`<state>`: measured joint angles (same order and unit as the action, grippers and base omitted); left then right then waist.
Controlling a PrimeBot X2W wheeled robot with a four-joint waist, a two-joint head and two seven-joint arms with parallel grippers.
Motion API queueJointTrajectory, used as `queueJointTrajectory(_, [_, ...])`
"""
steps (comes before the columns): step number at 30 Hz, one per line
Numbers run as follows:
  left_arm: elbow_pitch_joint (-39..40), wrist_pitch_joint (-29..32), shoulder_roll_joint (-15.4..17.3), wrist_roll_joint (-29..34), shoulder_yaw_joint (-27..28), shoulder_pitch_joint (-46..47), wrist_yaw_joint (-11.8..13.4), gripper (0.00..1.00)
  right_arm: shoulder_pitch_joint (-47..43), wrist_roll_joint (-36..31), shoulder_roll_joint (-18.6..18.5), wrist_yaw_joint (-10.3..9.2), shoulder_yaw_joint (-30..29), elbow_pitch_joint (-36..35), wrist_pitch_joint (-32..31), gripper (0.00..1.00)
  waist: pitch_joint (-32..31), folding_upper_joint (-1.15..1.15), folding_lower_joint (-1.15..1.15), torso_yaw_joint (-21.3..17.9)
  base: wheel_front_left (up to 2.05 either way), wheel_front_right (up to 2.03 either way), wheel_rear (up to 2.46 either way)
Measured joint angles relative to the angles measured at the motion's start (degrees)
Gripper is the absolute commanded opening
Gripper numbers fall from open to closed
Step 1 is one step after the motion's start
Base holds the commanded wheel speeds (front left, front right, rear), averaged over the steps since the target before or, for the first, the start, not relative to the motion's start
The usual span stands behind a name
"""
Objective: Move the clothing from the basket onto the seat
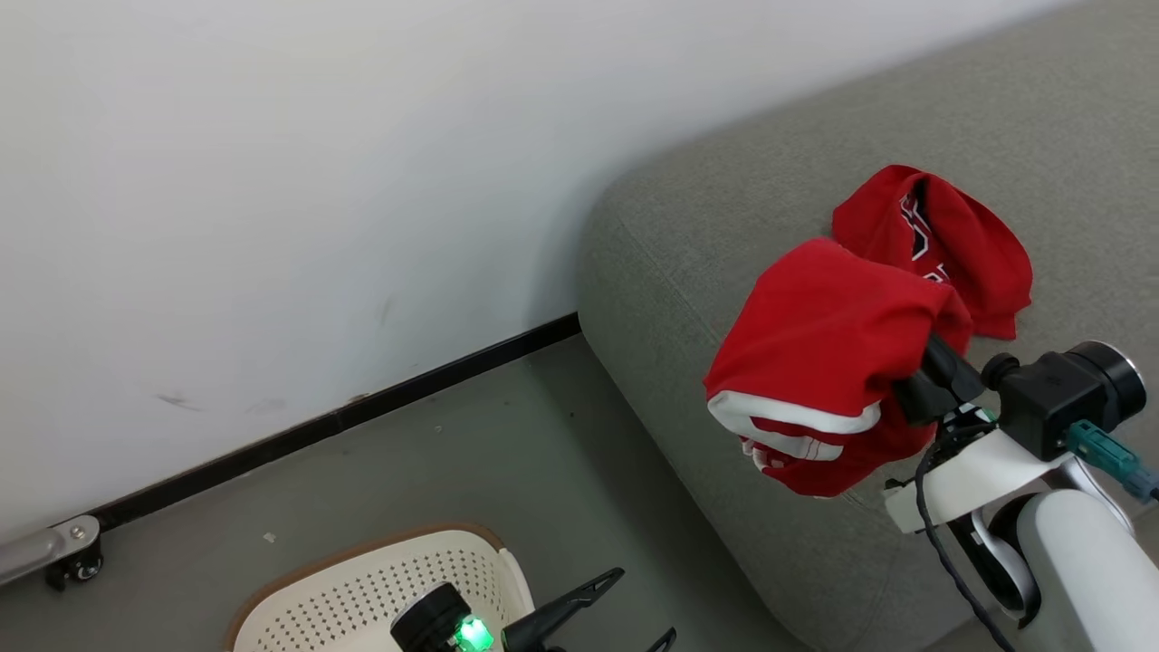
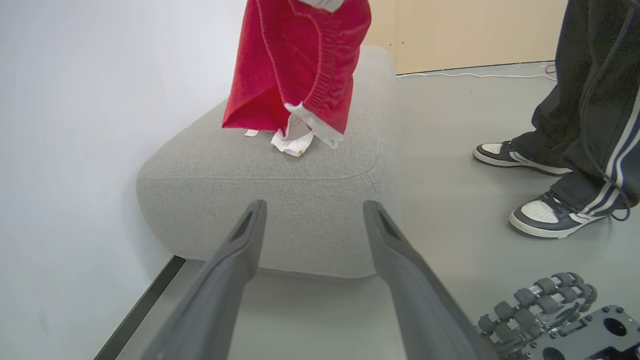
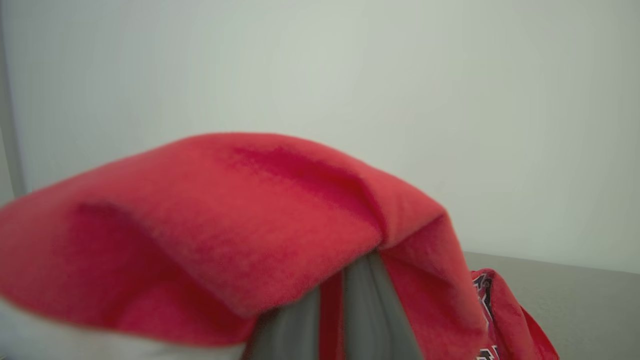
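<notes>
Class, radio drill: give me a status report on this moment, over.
Right tool shut on red garment, above seat. Left tool open. Second garment lying on seat. Person's feet beside seat.

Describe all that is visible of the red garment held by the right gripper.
The red garment is soft, fleecy-looking cloth with a white band and red-and-white striped trim along one edge, a gathered elastic hem, and white labels hanging at its low end. It is bunched and draped over the shut fingers of the right gripper, and hangs above the grey seat. Whether its low end touches the seat is unclear.
</notes>
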<state>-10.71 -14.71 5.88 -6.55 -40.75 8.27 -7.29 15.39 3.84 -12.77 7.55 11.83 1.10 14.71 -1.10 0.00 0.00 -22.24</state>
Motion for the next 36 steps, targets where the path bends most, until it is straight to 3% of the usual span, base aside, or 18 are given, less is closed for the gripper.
queueJointTrajectory(17, [-0.5, 0.0, 0.1, -0.5, -1.8, 3.2, 0.0, 1.00, -3.6, -0.4, 0.9, 0.00, -5.7, -2.4, 0.0, 0.00, 2.5, 0.00, 0.00, -5.6, 0.00, 0.00, 0.00])
queueJointTrajectory(36, [-0.7, 0.0, 1.8, -0.5, -1.7, 3.4, 0.0, 1.00, -4.9, -1.0, 3.9, 0.00, -12.4, -2.0, 0.0, 0.00, 4.4, 0.00, 0.00, -7.9, 0.00, 0.00, 0.00])
